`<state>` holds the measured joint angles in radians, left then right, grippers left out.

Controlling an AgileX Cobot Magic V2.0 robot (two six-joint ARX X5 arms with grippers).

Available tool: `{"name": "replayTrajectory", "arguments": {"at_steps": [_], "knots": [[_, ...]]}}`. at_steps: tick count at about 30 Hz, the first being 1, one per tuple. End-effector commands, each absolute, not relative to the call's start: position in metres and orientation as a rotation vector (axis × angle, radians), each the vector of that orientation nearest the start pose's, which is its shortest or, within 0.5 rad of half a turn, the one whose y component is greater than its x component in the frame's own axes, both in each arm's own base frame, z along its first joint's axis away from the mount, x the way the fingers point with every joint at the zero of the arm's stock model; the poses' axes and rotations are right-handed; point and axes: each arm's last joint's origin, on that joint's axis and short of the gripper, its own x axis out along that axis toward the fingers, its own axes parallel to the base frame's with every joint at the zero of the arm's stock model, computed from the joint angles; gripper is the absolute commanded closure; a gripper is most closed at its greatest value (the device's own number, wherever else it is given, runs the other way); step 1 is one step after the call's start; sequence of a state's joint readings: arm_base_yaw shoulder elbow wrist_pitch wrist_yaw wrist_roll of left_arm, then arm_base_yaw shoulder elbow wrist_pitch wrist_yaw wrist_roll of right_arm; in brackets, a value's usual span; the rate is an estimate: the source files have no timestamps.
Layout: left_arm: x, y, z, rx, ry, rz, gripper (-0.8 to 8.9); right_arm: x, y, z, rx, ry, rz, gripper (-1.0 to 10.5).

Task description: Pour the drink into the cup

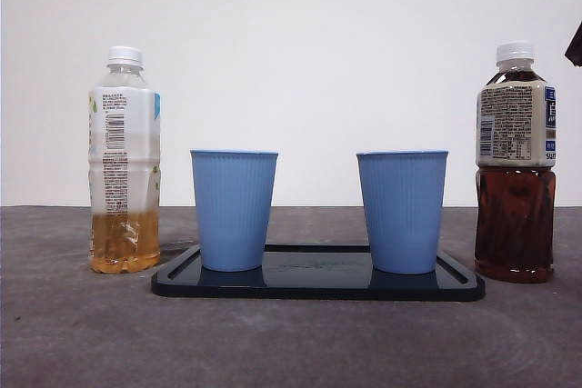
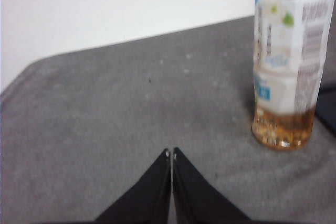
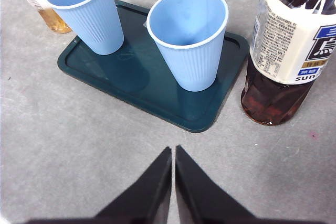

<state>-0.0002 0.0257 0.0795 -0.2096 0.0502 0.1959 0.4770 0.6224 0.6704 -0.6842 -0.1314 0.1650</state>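
a dark tray [image 1: 318,286] lies on the grey table [image 1: 82,333], and everything else sits around it. two blue cups, the left cup [image 1: 234,209] and the right cup [image 1: 401,211], stand upright on the tray, well apart. a pale bottle [image 1: 124,161], capped, with a little amber drink at its bottom, stands just off the tray's left end. a dark tea bottle [image 1: 515,163], capped and far fuller, stands just off the tray's right end. the left gripper [image 2: 171,153] hangs above bare table beside the pale bottle, jaws pressed together on nothing. the right gripper [image 3: 173,149] hovers over the table on the near side of the tray, tilted down toward it, jaws closed and empty.
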Motion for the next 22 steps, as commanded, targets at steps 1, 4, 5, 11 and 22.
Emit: {"name": "replayTrajectory", "arguments": {"at_steps": [1,4,5,11,22], "knots": [[0.0930,-0.0012,0.1583,0.184,0.176,-0.063,8.07,0.1096,0.0617,0.2733,0.053,0.675,0.536,9.4],[0.0929,-0.0012,0.1514,0.177,0.220,-0.067,8.07,0.1097,0.0618,0.2733,0.053,0.674,0.536,9.4],[0.0929,-0.0012,0.1514,0.176,0.220,-0.066,8.07,0.1098,0.0618,0.2734,0.053,0.673,0.536,9.4],[0.0929,-0.0012,0.1513,0.175,0.221,-0.067,8.07,0.1097,0.0617,0.2734,0.053,0.673,0.536,9.4],[0.0929,-0.0012,0.1513,0.175,0.221,-0.067,8.07,0.1097,0.0618,0.2734,0.053,0.674,0.536,9.4]]}}
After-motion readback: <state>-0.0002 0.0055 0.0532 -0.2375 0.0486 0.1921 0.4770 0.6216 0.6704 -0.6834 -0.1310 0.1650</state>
